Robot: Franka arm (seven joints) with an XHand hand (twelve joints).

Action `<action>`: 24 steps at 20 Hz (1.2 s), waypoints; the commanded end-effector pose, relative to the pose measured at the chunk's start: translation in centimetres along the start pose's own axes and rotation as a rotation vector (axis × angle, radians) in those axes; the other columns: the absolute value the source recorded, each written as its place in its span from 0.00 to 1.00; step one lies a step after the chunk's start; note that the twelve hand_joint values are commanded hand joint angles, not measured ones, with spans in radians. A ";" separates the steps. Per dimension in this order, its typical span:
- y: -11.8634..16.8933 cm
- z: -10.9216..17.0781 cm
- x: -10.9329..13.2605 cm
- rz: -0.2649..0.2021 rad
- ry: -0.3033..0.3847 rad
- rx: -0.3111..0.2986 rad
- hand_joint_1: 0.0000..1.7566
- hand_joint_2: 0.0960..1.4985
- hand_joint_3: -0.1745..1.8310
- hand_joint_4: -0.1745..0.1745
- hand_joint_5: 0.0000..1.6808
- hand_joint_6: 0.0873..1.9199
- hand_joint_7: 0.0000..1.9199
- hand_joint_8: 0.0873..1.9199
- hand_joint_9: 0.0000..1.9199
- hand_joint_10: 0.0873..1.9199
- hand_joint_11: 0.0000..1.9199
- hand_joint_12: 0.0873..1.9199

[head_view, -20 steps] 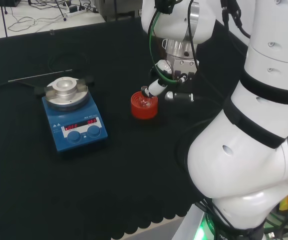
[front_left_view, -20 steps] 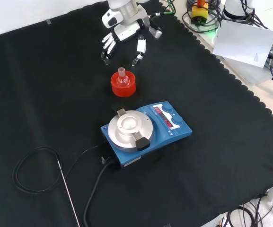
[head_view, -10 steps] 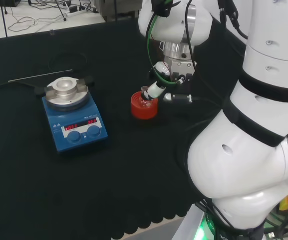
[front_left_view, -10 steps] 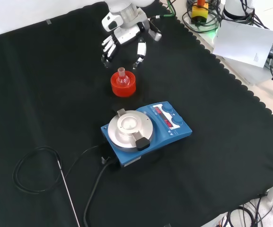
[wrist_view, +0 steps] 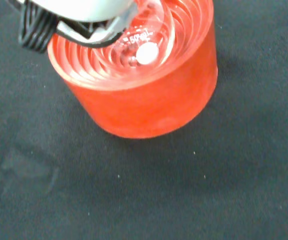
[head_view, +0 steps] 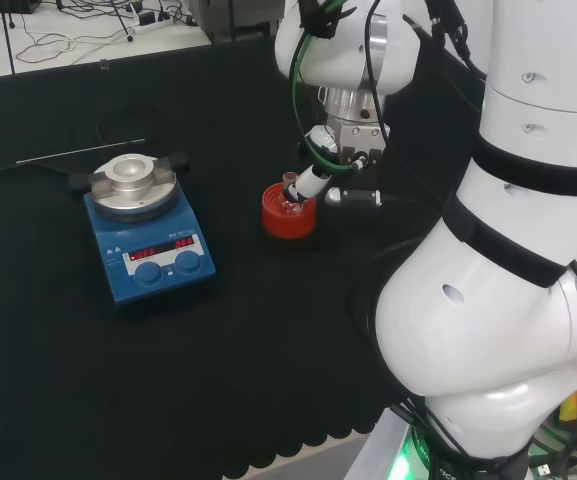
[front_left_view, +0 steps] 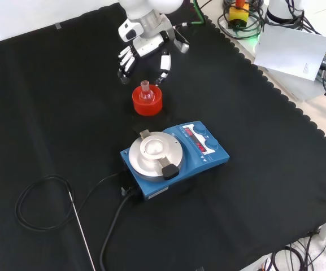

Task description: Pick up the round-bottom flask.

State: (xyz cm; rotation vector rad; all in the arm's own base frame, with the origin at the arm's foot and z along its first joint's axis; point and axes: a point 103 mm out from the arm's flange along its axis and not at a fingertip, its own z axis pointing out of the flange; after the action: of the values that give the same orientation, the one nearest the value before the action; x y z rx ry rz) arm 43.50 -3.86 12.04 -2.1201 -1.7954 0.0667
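The clear round-bottom flask [front_left_view: 146, 91] sits upright in a red ribbed stand [front_left_view: 147, 102] on the black cloth. The hand [front_left_view: 145, 46] hangs open just beyond the stand in the front view, fingers [front_left_view: 125, 61] on one side of the neck and thumb [front_left_view: 164, 64] on the other, without closing on it. In the head view the hand [head_view: 312, 180] reaches the flask's neck [head_view: 290, 184] from the right, above the stand [head_view: 288, 213]. The wrist view looks down into the stand [wrist_view: 148, 105] with the flask's bulb [wrist_view: 144, 47] inside and a blurred part of the hand [wrist_view: 84, 12] over it.
A blue hotplate stirrer [front_left_view: 174, 157] with a round metal top stands in front of the stand in the front view. A black cable loop [front_left_view: 38, 203] and a thin metal rod [front_left_view: 82, 228] lie at the near left. The arm's white links [head_view: 508, 300] rise at the head view's right.
The hand has come down slightly, closer around the flask's neck. Its fingers stay spread. Flask and stand have not moved.
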 end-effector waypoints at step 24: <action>0.8 1.1 1.6 -0.030 -0.028 -0.058 0.58 0.34 0.42 0.46 0.41 0.35 0.18 0.34 0.30 0.31 0.15 0.69</action>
State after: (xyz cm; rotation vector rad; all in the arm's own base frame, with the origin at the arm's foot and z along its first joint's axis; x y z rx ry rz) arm 44.27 -2.27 11.14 -2.1368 -1.8644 0.0349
